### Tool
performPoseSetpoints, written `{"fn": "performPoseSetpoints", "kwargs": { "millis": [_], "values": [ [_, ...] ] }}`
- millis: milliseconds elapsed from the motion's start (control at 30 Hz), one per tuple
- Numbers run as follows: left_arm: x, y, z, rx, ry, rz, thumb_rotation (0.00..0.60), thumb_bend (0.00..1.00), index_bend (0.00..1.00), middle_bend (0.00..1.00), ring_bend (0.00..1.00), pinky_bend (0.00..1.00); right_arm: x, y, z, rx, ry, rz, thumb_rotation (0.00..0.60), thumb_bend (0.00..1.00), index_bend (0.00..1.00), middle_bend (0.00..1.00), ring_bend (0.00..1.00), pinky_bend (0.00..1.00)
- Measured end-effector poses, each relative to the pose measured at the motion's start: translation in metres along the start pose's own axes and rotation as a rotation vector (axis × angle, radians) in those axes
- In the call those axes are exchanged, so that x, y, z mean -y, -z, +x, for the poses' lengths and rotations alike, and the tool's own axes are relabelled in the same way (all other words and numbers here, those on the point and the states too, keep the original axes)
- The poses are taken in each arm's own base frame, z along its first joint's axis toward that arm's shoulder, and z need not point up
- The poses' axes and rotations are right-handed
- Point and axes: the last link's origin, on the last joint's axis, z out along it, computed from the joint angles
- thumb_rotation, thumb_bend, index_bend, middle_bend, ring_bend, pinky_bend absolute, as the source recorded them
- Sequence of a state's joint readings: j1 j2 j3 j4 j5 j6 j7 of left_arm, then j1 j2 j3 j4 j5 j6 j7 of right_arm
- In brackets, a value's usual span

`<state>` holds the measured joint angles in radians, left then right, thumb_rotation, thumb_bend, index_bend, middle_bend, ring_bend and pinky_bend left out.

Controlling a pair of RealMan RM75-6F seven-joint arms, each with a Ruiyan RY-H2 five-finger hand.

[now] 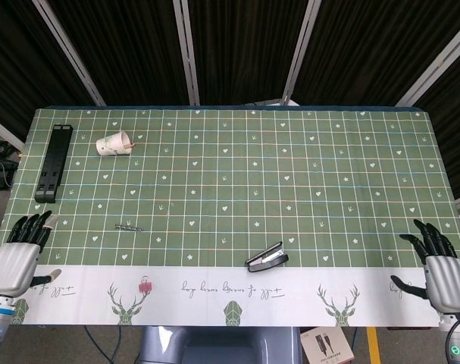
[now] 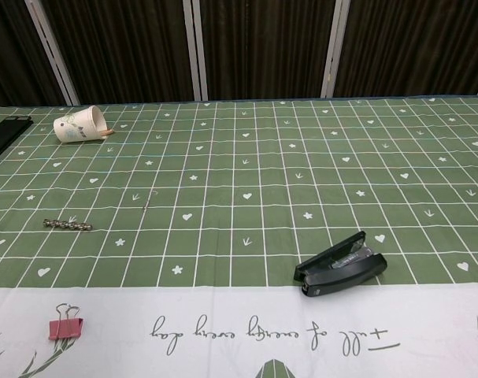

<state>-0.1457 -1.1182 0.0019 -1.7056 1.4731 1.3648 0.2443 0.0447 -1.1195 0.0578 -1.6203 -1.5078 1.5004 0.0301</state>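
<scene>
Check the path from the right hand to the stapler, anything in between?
Nothing visible. The right hand sits open at the table's near right corner, and the stapler lies to its left near the front edge. Only bare tablecloth shows between them. The red clip lies beyond the stapler, out of the way.

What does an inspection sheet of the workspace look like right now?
Surface: green grid tablecloth, white printed front strip.
Job's things: black stapler near front edge; red binder clip on white strip.
Clutter: paper cup on its side; drill bit; black bar far left.
Robot hands: left robot hand and right robot hand open, holding nothing, at table corners.
Cables: nothing seen on table.
Surroundings: dark curtains; box on floor.
</scene>
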Motion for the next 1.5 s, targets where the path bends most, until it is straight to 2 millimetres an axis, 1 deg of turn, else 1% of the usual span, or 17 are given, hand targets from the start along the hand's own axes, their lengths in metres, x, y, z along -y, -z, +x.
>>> {"fn": "performPoseSetpoints", "kwargs": {
  "millis": [67,100,167,333,467,567,767,900,967,1067,1167,1267,1500],
  "values": [
    [-0.002,-0.001,0.000,0.005,-0.002,-0.002,0.600,0.03,0.01,0.00,0.00,0.00,0.000,0.000,0.000,0.002,0.000,0.000,0.600,0.07,0.25,0.04,0.00,0.13],
    [-0.003,-0.002,0.001,0.003,-0.002,-0.003,0.600,0.06,0.03,0.00,0.00,0.00,0.000,0.000,0.000,0.003,0.001,0.000,0.600,0.07,0.25,0.04,0.00,0.13],
    [-0.006,-0.006,0.003,-0.008,0.004,-0.008,0.600,0.11,0.09,0.00,0.00,0.00,-0.001,0.001,0.000,0.004,0.001,0.001,0.600,0.07,0.25,0.04,0.00,0.13],
    [-0.014,-0.020,0.004,-0.014,0.013,-0.028,0.600,0.18,0.26,0.00,0.00,0.00,0.001,0.001,0.000,0.007,-0.001,0.009,0.600,0.07,0.25,0.04,0.00,0.13],
    [-0.023,-0.042,0.000,0.001,0.012,-0.032,0.600,0.23,0.39,0.00,0.00,0.00,0.003,0.001,-0.001,0.013,0.000,0.015,0.600,0.07,0.26,0.04,0.00,0.13],
    [-0.033,-0.062,-0.006,0.013,0.000,-0.024,0.600,0.25,0.44,0.00,0.00,0.00,0.003,0.001,-0.001,0.016,-0.005,0.010,0.600,0.07,0.26,0.04,0.00,0.13],
    [-0.059,-0.104,-0.019,0.038,-0.035,-0.003,0.600,0.30,0.47,0.00,0.00,0.00,0.002,0.001,0.000,0.017,-0.017,0.001,0.600,0.07,0.26,0.04,0.00,0.13],
    [-0.078,-0.122,-0.028,0.071,-0.020,0.015,0.600,0.31,0.48,0.00,0.00,0.00,0.002,0.001,0.000,0.020,-0.025,0.000,0.600,0.07,0.26,0.04,0.00,0.13],
    [-0.091,-0.130,-0.035,0.091,-0.018,0.011,0.600,0.31,0.50,0.00,0.00,0.00,0.001,0.001,0.000,0.021,-0.029,-0.002,0.600,0.07,0.26,0.04,0.00,0.13],
    [-0.109,-0.138,-0.044,0.109,-0.031,-0.001,0.600,0.31,0.51,0.00,0.00,0.00,0.001,0.001,0.000,0.023,-0.035,-0.004,0.600,0.07,0.26,0.04,0.00,0.13],
    [-0.120,-0.144,-0.049,0.121,-0.044,-0.006,0.600,0.31,0.52,0.00,0.00,0.00,0.001,0.001,0.000,0.024,-0.035,-0.005,0.600,0.07,0.26,0.04,0.00,0.13],
    [-0.126,-0.145,-0.054,0.126,-0.064,-0.010,0.600,0.32,0.52,0.00,0.00,0.00,0.001,0.001,0.000,0.025,-0.038,-0.006,0.600,0.07,0.26,0.04,0.00,0.13],
    [-0.132,-0.149,-0.064,0.143,-0.085,0.002,0.600,0.31,0.52,0.00,0.00,0.00,0.002,0.001,0.001,0.024,-0.041,-0.003,0.600,0.07,0.26,0.04,0.00,0.13]
  ]
}}
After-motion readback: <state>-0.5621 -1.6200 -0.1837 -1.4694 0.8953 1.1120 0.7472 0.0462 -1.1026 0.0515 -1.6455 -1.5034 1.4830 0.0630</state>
